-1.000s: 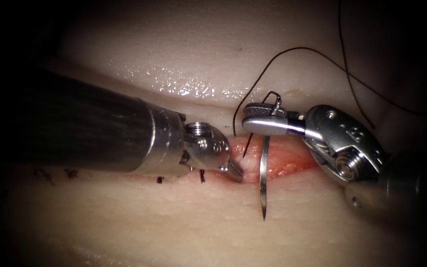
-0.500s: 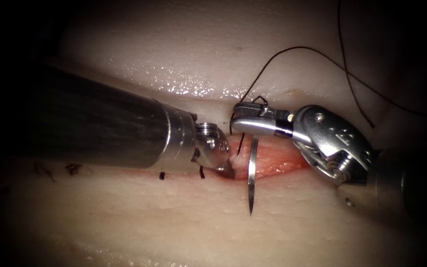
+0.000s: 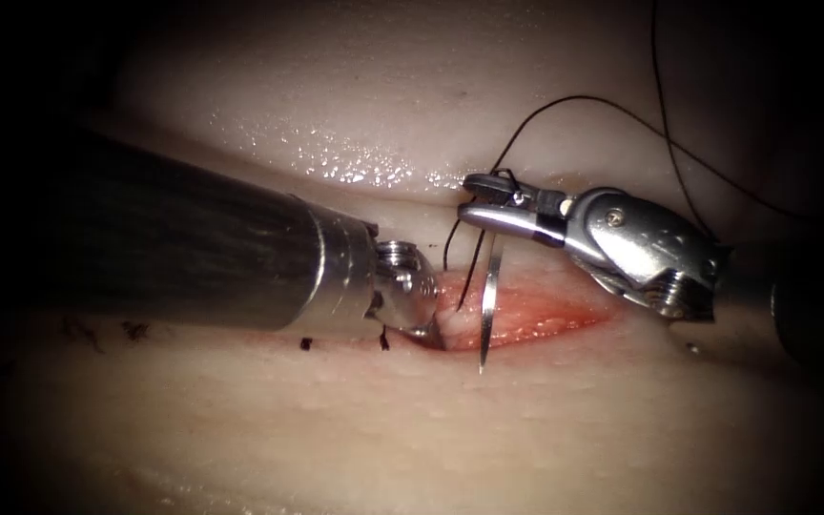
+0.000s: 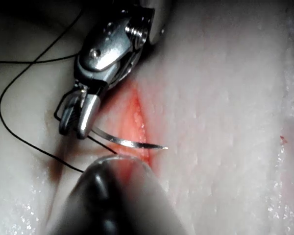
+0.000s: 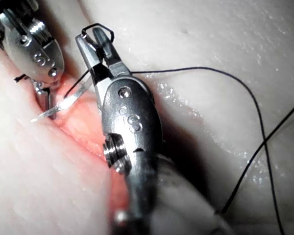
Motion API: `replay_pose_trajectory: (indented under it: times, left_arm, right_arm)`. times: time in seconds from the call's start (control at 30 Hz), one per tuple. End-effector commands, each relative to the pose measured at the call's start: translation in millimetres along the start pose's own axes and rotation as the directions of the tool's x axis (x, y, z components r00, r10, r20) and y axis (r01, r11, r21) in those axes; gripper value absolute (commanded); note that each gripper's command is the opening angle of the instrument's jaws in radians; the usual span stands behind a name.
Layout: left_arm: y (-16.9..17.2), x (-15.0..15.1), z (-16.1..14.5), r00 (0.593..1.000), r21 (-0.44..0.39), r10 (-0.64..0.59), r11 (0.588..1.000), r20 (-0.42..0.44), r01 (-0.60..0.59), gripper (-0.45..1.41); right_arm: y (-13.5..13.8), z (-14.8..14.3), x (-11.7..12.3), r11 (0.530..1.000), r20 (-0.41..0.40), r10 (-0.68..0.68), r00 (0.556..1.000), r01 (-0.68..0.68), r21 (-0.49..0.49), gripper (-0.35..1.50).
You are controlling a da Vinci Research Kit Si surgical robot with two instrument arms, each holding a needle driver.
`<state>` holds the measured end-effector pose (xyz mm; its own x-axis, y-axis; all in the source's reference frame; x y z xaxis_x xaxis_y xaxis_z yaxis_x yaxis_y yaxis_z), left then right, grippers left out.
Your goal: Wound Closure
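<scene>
Two needle drivers work at the cut [image 3: 526,319]: the right tool [image 3: 488,202], clamped near the needle's [image 3: 489,303] thread end, holds its point just above the near lip. The left tool [image 3: 428,331] grips the tissue [image 3: 488,420] edge beside it. Thread [image 3: 574,100] trails behind.

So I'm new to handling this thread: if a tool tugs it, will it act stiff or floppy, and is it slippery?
Probably floppy: the thread lies in loose curves over the tissue behind the needle, which the right tool holds near its thread end. Likely light, since it arcs freely. Possibly slippery, as the tissue glistens wet.
</scene>
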<state>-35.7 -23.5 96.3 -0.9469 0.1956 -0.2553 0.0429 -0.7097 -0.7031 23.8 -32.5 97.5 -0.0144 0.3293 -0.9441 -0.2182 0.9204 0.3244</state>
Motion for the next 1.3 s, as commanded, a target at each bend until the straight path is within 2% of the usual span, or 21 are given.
replay_pose_trajectory:
  times: [0.03,0.23,0.53,0.87,1.3]
  left_arm:
    - [-0.2,0.3,0.8,1.000,-0.006,0.005,1.000,-0.003,-0.005,0.05]
    - [-0.5,0.3,0.7,1.000,-0.007,0.012,1.000,-0.005,-0.012,0.16]
    - [-0.3,0.4,0.7,0.999,-0.023,0.026,0.999,-0.027,-0.027,0.31]
    - [-0.2,0.5,-1.2,0.995,-0.022,0.043,0.999,-0.092,-0.045,0.34]
    - [0.2,0.9,-2.3,0.990,-0.001,0.045,0.999,-0.135,-0.045,0.31]
  right_arm:
    - [0.0,0.6,-1.3,1.000,-0.002,-0.015,1.000,0.015,0.002,-0.35]
    - [-0.2,0.6,-2.4,0.997,-0.013,-0.082,0.997,0.082,0.000,-0.35]
    - [0.4,0.8,-2.1,0.989,-0.016,-0.147,0.989,0.146,-0.028,-0.35]
    - [-0.7,1.5,-3.0,0.983,-0.024,-0.182,0.983,0.181,-0.033,-0.35]
    - [-2.5,2.7,-4.5,0.978,-0.035,-0.208,0.978,0.207,-0.031,-0.35]
